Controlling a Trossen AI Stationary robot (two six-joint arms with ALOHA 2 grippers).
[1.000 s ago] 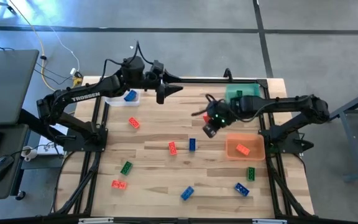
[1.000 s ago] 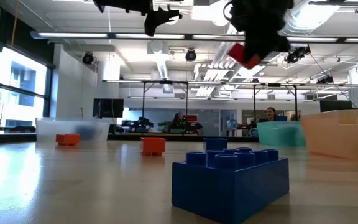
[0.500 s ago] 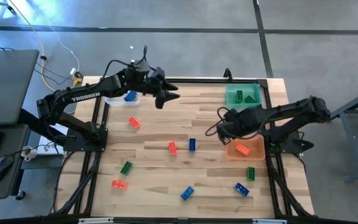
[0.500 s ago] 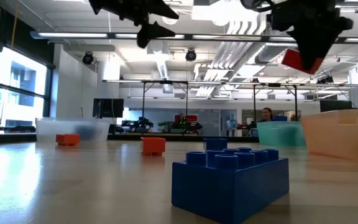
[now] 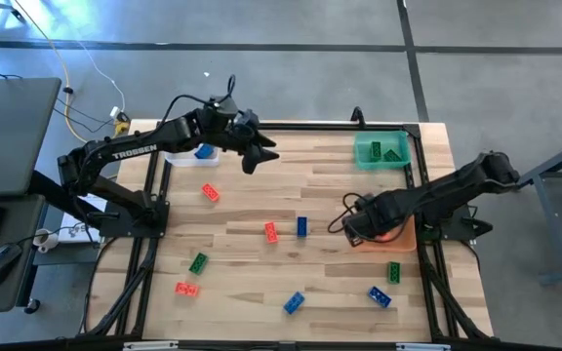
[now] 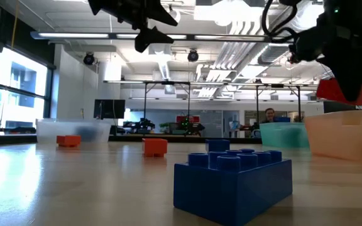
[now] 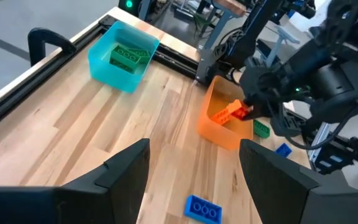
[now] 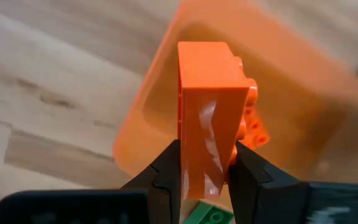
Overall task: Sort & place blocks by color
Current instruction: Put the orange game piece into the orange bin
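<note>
My right gripper (image 5: 355, 227) hangs over the table-centre edge of the orange bin (image 5: 404, 234) and is shut on a red-orange block (image 8: 210, 118). In the low view the block (image 6: 338, 91) sits just above the bin's rim (image 6: 344, 119). Another red-orange block (image 7: 224, 114) lies inside the bin. My left gripper (image 5: 258, 156) is open and high over the far left of the table, near the clear bin (image 5: 191, 154) that holds a blue block (image 5: 204, 151). Red, blue and green blocks lie flat and scattered on the table. My right gripper pinches the red-orange block by its two broad sides near one end (image 8: 205, 177), between both fingers (image 8: 166, 173). The fingers come from above, pointing down. The block is lifted clear and held roughly level, studs facing sideways (image 8: 250, 121).
A teal-green bin (image 5: 383, 151) with green blocks stands at the far right corner. Loose blocks: red (image 5: 210, 193), red (image 5: 271, 231), blue (image 5: 301, 226), green (image 5: 198, 262), red (image 5: 186, 289), blue (image 5: 294, 303), blue (image 5: 380, 296), green (image 5: 394, 272). Black rails frame the table.
My right gripper has carried the red-orange block from above the table's middle toward the right and near edges and down, ending just over the orange bin. It has stayed shut on the block. My left gripper has stayed open.
</note>
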